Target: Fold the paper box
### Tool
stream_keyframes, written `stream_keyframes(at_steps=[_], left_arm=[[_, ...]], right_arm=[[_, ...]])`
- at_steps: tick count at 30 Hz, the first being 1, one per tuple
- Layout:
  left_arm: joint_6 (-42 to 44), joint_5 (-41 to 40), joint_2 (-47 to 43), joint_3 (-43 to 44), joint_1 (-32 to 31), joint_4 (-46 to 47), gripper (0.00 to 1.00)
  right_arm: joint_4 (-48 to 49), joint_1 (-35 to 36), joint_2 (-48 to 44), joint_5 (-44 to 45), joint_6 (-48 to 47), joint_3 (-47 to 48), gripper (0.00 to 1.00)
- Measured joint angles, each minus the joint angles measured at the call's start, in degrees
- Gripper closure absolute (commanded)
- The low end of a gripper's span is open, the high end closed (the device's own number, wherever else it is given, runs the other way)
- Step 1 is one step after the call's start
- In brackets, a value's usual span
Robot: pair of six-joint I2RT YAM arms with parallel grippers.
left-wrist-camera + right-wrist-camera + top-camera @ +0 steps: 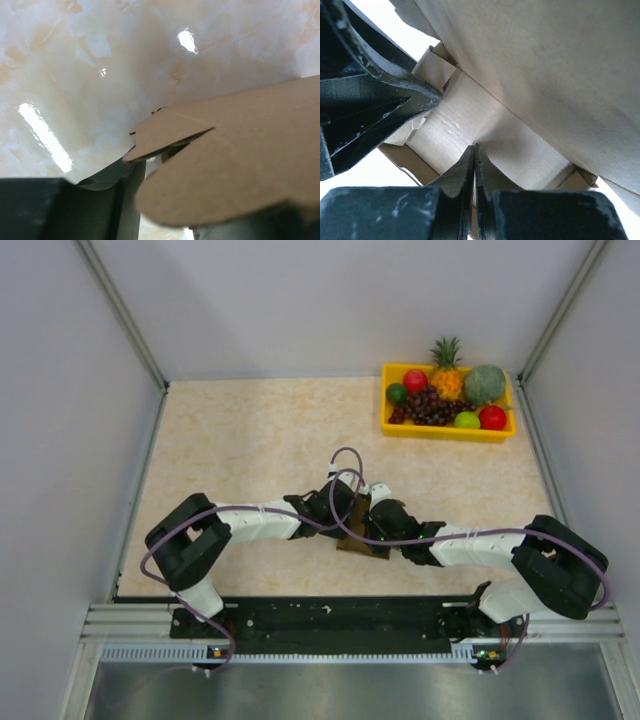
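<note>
**Two arms, one half-made box at mid-table**

The paper box (358, 538) sits on the table (240, 440), near the middle and towards the near edge, hemmed in by both arms. It is partly formed. The right wrist view shows a floor panel with low walls turned up around it and a large panel leaning over the top.

The right gripper (474, 161) is clenched, jaws pressed together and tips down on that floor panel. Whether a thin edge is nipped between them cannot be told. The left gripper (345, 506) is against the box's left side, with notched flaps lying across its view. Whether it grasps a flap or only props it cannot be told either.

The step in hand appears to be bringing up a wall and tucking its flap. To do it well, the right tips should probably stay planted as an anchor so the box does not skate on the glossy top. The left should swing the flap along its scored crease (pushing mid-panel would likely buckle the thin card).

Well apart, in the far right corner, the yellow tray (447, 433) holds a pineapple (447, 370), a melon (485, 384), dark grapes (428, 406), two red fruits and two green ones.
</note>
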Motion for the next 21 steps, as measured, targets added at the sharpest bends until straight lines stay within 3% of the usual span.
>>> stream_keyframes(at_steps=[3,8,16,21], left_arm=[[-0.8,-0.8,1.1,1.5,-0.4,-1.6,0.73],[-1.0,-1.6,1.9,2.7,-0.8,-3.0,0.75],[-2.3,-6.2,4.6,6.8,-2.4,-7.4,0.99],[-2.6,-11.1,8.0,12.0,-4.2,-12.6,1.0]], right_arm=[[0.0,0.0,0.0,0.0,0.3,0.0,1.0],[0.0,0.0,0.0,0.0,0.9,0.0,1.0],[0.0,0.0,0.0,-0.1,1.4,0.0,1.0],[-0.1,0.1,0.1,0.9,3.3,0.0,1.0]])
